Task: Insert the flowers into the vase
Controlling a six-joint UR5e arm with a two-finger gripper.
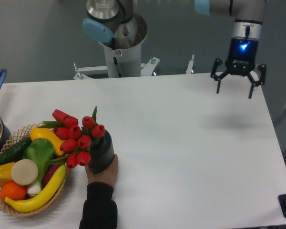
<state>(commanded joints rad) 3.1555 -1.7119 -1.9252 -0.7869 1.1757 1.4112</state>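
The flowers already sit with their stems in the vase, the heads leaning out toward the wicker basket just beside the vase. By the look of it the insertion is done and nothing remains but to clear away. The gripper hangs empty, jaws spread wide, well apart from the vase at the counter's far corner. A person's hand cups the vase from the near side. Counted: one vase, one bunch of about eight or nine red buds, one basket, one gripper, one hand.
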